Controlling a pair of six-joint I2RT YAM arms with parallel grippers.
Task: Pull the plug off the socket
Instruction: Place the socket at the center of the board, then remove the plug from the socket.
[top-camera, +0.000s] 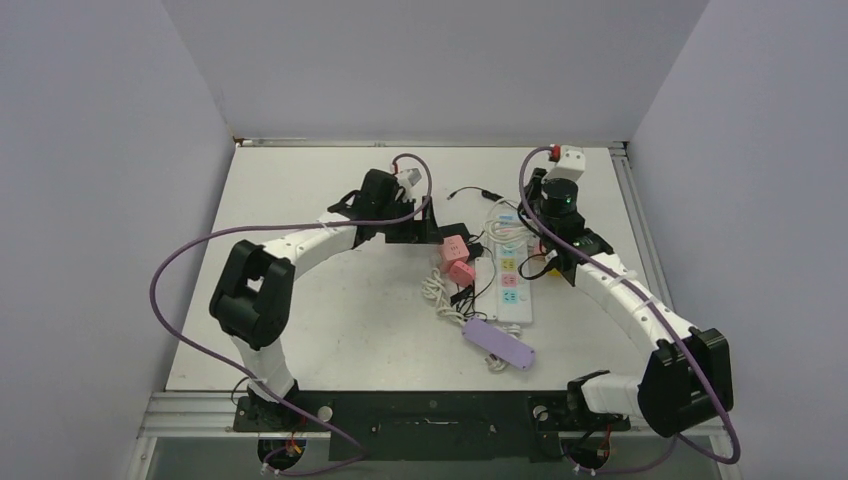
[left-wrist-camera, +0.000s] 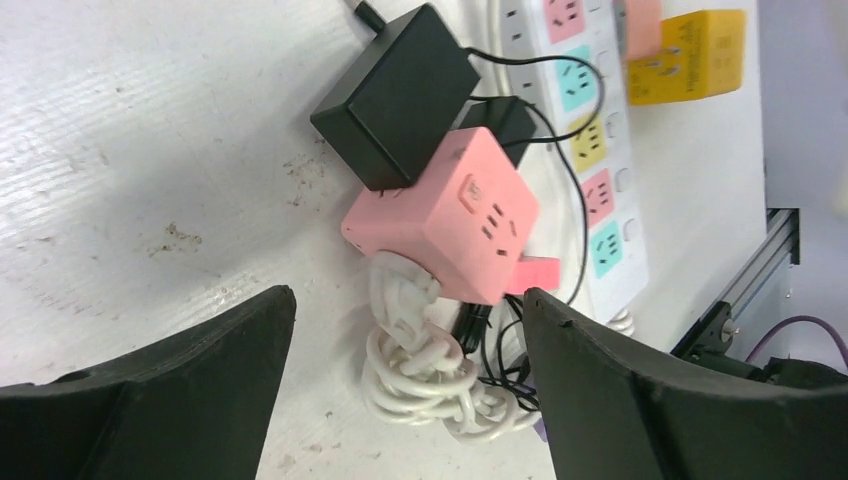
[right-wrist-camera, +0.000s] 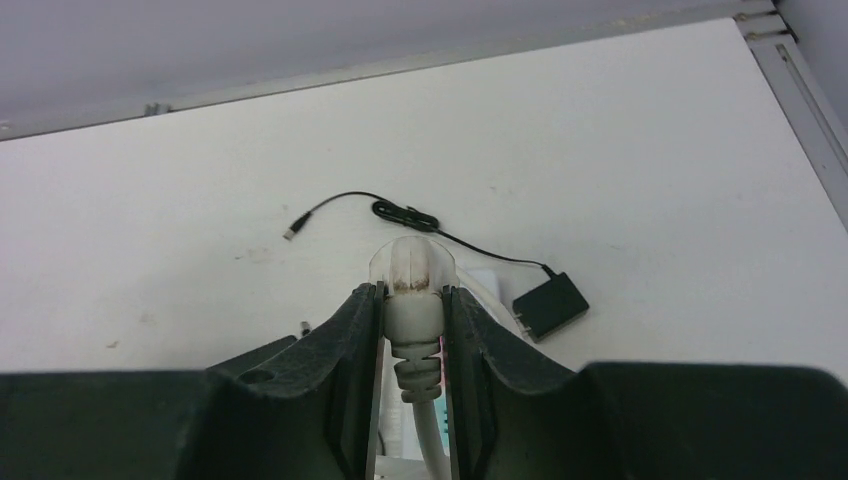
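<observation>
My right gripper (right-wrist-camera: 412, 292) is shut on a white plug (right-wrist-camera: 411, 262). Its ribbed strain relief and white cable run down between the fingers, and its prongs are hidden. In the top view this gripper (top-camera: 553, 222) is by the far end of the white power strip (top-camera: 511, 280). My left gripper (left-wrist-camera: 410, 340) is open and empty above a pink cube socket (left-wrist-camera: 460, 215) and a coil of white cable (left-wrist-camera: 430, 375). In the top view the left gripper (top-camera: 422, 228) is just left of the pink cubes (top-camera: 457, 260).
A black adapter (left-wrist-camera: 395, 95) leans against the pink cube. A yellow adapter (left-wrist-camera: 690, 55) sits beside the strip's coloured sockets (left-wrist-camera: 600, 190). A purple power strip (top-camera: 498, 345) lies nearer the front. Another black adapter (right-wrist-camera: 550, 305) and a thin black cable (right-wrist-camera: 400, 212) lie beyond the plug.
</observation>
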